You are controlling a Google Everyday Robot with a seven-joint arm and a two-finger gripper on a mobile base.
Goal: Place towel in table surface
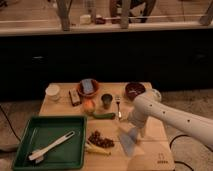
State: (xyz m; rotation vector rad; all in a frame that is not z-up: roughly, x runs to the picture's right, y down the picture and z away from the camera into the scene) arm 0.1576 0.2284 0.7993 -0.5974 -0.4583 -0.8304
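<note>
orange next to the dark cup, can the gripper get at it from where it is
Probably yes. The gripper sits low over the towel at the table surface's right side; the orange is open from above, though the cup and cucumber crowd it.

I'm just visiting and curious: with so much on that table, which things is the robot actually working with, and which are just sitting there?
In the job:
- towel, hanging limp under the gripper
- table surface

Just lying about:
- green tray with a white utensil
- orange
- dark cup
- fork
- grapes

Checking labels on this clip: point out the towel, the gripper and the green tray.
towel (128, 141), camera view, middle of cloth.
gripper (131, 127), camera view, at the towel's top edge.
green tray (50, 121), camera view, far rim.
</note>
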